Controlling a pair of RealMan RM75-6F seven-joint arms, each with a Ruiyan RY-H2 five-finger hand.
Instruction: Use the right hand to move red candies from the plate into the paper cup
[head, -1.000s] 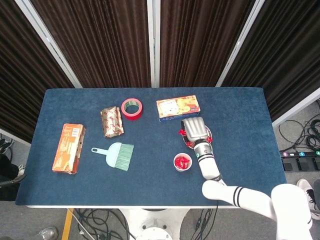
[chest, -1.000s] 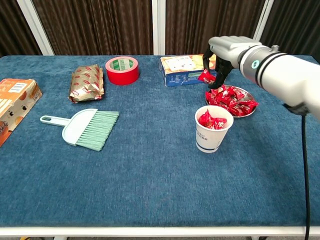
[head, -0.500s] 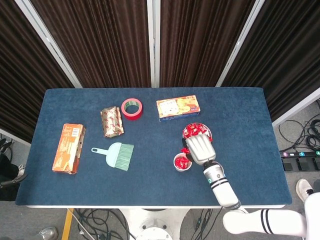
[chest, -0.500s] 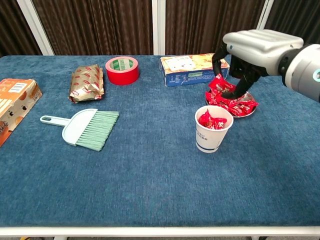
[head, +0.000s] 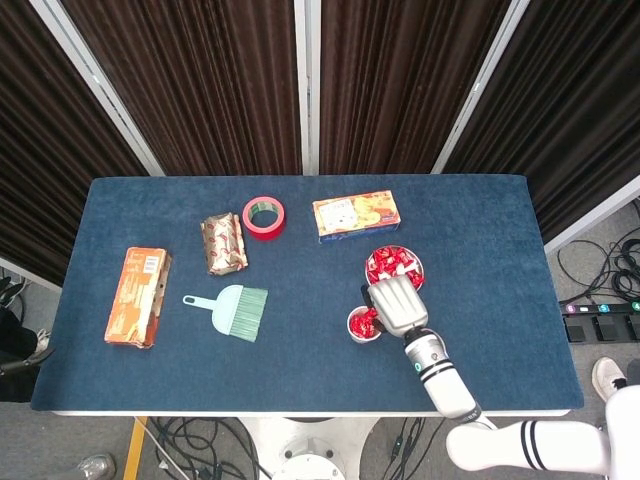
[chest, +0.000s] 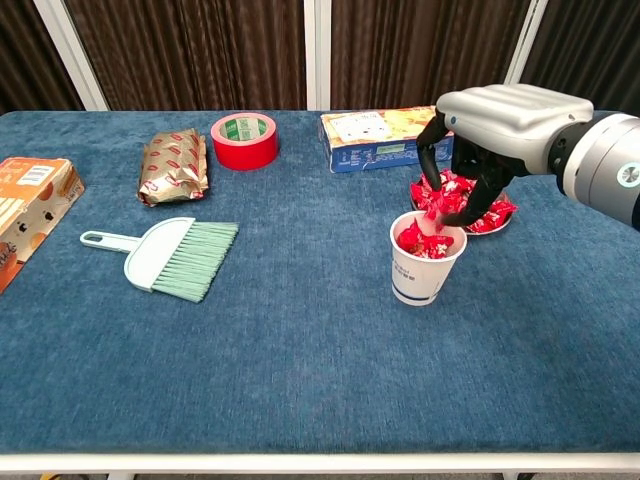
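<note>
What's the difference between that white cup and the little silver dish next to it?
The paper cup is tall, white and stands nearer the table's front edge; the plate is shallow, metallic and lies behind it, toward the blue box. The right hand hangs right over the cup with a red candy just dropping from its fingers, while the plate lies partly behind that hand. Both hold red wrapped candies.

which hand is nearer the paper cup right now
Right. The right hand hangs just above the paper cup, letting a red candy fall into it. The left hand shows in neither view.
</note>
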